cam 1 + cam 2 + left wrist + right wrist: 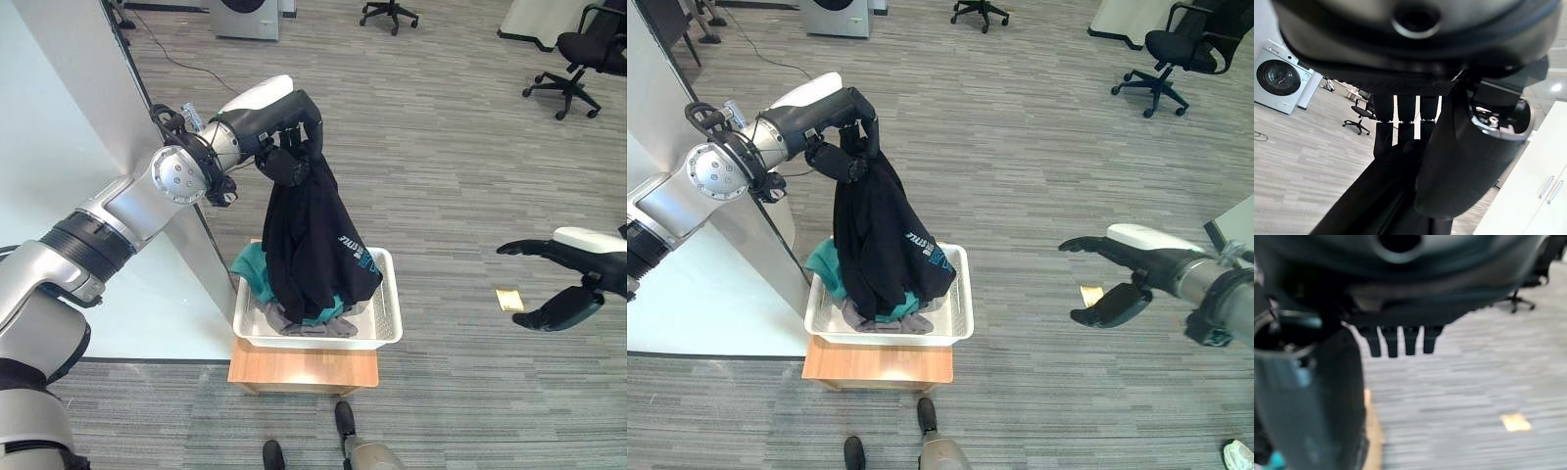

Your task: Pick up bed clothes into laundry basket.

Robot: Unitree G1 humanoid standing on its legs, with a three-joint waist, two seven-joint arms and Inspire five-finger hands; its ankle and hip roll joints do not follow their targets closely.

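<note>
Left eye view: our left hand [290, 157] clutches black garment [312, 245], limp, light, bunched at top, over basket [387, 328]; right hand [563, 279] spread, empty.

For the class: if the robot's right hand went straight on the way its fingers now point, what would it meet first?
Probably the black garment that the left hand holds above the white basket. The open right hand points that way across bare floor, though depth is uncertain.

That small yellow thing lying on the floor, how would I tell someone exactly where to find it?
Start at the white laundry basket on its low wooden stand, then look across the grey floor toward the robot's open right hand. Just below that hand lies a small yellow slip, flat and alone.
</note>
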